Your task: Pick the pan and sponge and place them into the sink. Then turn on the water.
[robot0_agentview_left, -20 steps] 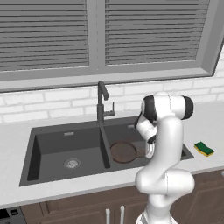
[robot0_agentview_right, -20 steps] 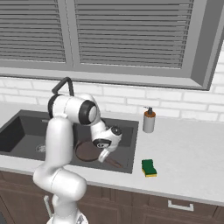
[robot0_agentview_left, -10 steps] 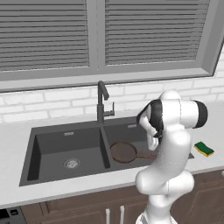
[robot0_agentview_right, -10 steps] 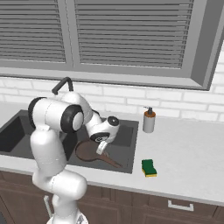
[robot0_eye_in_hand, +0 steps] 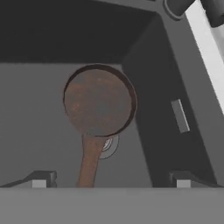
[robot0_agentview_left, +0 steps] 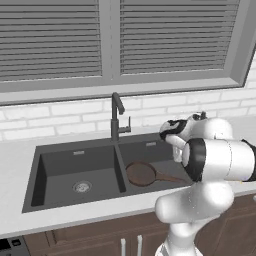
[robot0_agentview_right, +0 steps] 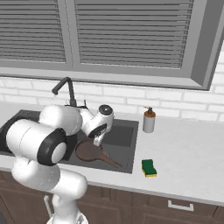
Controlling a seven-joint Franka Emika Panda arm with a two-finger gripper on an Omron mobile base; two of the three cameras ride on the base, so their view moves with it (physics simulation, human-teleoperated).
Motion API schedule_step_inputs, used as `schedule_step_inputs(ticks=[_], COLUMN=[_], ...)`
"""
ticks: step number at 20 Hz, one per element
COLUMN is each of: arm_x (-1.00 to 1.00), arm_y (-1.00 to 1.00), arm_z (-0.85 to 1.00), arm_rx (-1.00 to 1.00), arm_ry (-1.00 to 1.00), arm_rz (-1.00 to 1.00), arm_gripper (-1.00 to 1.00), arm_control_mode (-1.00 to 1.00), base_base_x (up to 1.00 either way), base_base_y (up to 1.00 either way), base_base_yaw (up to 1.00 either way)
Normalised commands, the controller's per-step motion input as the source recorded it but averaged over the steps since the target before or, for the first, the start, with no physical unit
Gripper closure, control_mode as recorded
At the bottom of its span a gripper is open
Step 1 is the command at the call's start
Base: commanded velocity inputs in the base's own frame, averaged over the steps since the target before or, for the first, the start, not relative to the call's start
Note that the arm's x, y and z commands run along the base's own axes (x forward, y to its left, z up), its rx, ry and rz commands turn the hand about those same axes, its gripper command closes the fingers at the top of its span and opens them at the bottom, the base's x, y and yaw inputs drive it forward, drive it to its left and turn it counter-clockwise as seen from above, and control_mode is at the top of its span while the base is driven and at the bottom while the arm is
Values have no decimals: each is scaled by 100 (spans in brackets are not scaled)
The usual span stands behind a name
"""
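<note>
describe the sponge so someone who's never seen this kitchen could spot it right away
Start at the dark double-basin sink below the window and move to the pale counter beside the basin that holds the pan. Near the counter's front edge lies the sponge, a small rectangular block, green over yellow, unlike the upright beige soap bottle near the wall.

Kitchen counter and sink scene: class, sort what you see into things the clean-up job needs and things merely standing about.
Needed: pan, lying in the sink; sponge, on the counter; faucet; gripper.
Standing about: soap bottle; window blinds.
</note>
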Motion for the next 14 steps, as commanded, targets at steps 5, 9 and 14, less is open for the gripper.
schedule_step_inputs(ticks=[5, 9, 14], arm_x=[-25, -26, -38], arm_y=[0, 0, -7], arm_z=[99, 93, 60], arm_rx=[-12, -11, -8], arm_ry=[0, 0, 0], arm_rz=[0, 0, 0], arm_gripper=[-100, -100, -100], arm_control_mode=[-100, -100, -100], base_base_x=[0, 0, 0], base_base_y=[0, 0, 0], base_base_yaw=[0, 0, 0])
